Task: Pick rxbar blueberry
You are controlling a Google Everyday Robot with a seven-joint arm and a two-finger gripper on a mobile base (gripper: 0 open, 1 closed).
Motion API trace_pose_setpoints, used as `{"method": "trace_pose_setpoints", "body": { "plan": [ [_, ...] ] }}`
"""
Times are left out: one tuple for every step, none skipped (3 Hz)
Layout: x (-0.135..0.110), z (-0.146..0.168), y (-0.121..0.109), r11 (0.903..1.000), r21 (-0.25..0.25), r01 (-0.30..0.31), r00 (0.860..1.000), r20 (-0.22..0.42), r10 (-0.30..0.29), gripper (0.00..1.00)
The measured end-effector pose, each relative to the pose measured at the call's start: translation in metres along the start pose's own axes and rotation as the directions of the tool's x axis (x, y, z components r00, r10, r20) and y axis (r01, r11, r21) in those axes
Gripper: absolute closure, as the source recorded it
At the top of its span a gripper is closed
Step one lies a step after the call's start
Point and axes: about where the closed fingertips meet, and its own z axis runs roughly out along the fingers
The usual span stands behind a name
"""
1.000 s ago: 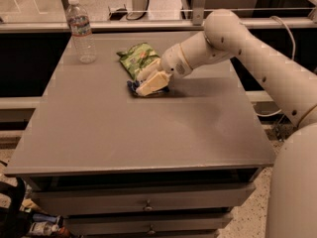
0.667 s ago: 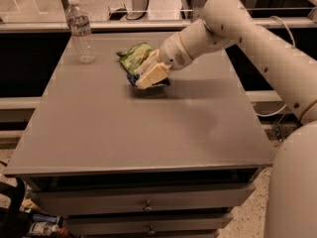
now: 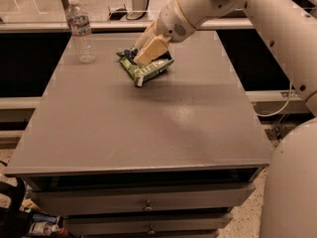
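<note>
In the camera view, the claw [image 3: 151,49] is seen over the far middle of the surface [image 3: 148,138], at the upper edge of a crinkled green bag [image 3: 148,71]; it is closed, but whether anything is gripped cannot be told. The rxbar blueberry [image 3: 129,56] is shown only as dark blue parts on both sides of the claw, at the bag's upper edge in the picture; the rest is hidden by the claw and the bag. A water bottle [image 3: 80,31] stands upright well apart, near the far left corner.

The bar is judged to be light and flat, fairly stiff inside a slick wrapper; it is likely to slide on the surface or on the bag if pushed from one side only. Hold is best taken across its short width, near the middle, with the bag's loose foil kept out of the grip; a pinch at a wrapper end would probably let it droop or slip.

Against the frames of a second ago, the claw is found higher in the picture, raised straight up off the surface; then it lay at the bag's near side, with dark blue showing beneath it. Now the bag's near half is uncovered, and the blue shows on both sides of the claw; a lift with the bar may be guessed, though it is not shown. The bottle is unmoved.
</note>
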Motion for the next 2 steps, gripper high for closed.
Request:
{"method": "trace_pose_setpoints", "body": {
  "plan": [
    [-0.018, -0.012, -0.003, 0.998, 0.022, 0.058, 0.998, 0.026, -0.059, 1.0],
    [-0.036, -0.024, -0.001, 0.9895, 0.043, 0.138, 0.987, 0.077, -0.141, 1.0]
  ]
}}
